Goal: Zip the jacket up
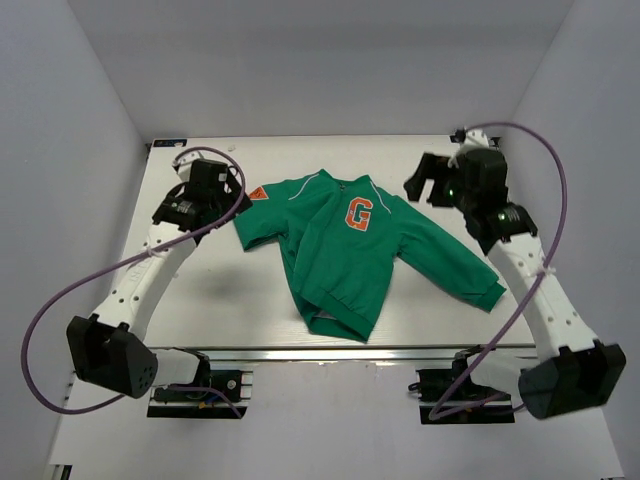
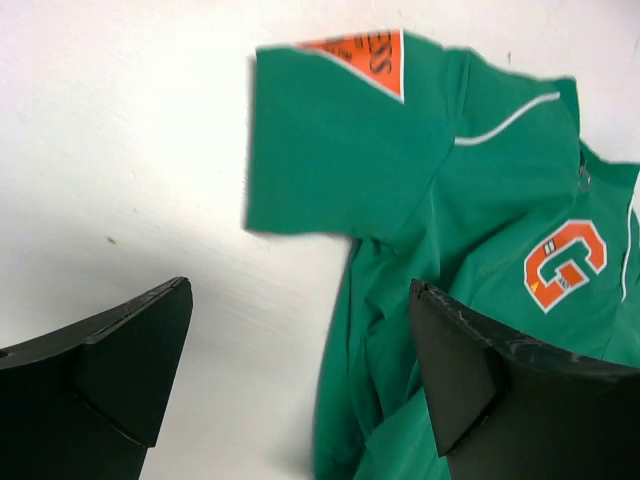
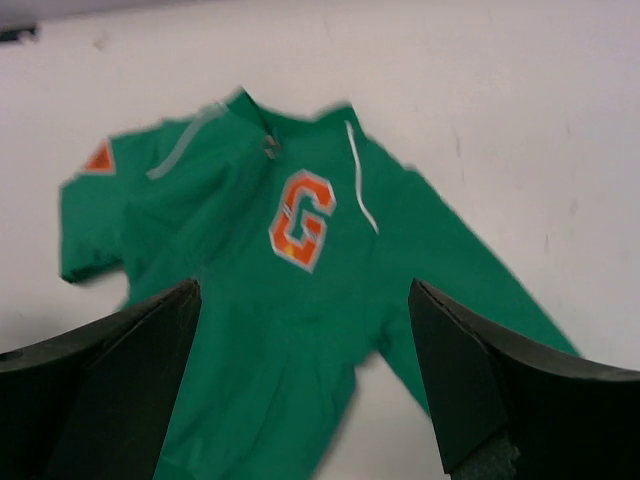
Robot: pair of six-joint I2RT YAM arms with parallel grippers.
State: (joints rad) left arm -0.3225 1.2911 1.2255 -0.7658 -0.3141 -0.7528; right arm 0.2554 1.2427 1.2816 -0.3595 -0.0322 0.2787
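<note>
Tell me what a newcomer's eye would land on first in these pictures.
The green jacket grabs attention first. It is spread front up in the middle of the white table, with an orange G patch on the chest and an orange triangle patch on one sleeve. On either side, the left gripper and right gripper hang over it, both open and holding nothing.

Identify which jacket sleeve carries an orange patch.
The sleeve beside the left gripper: it bears an orange triangle. The other sleeve, stretched out long, is plain green.
</note>
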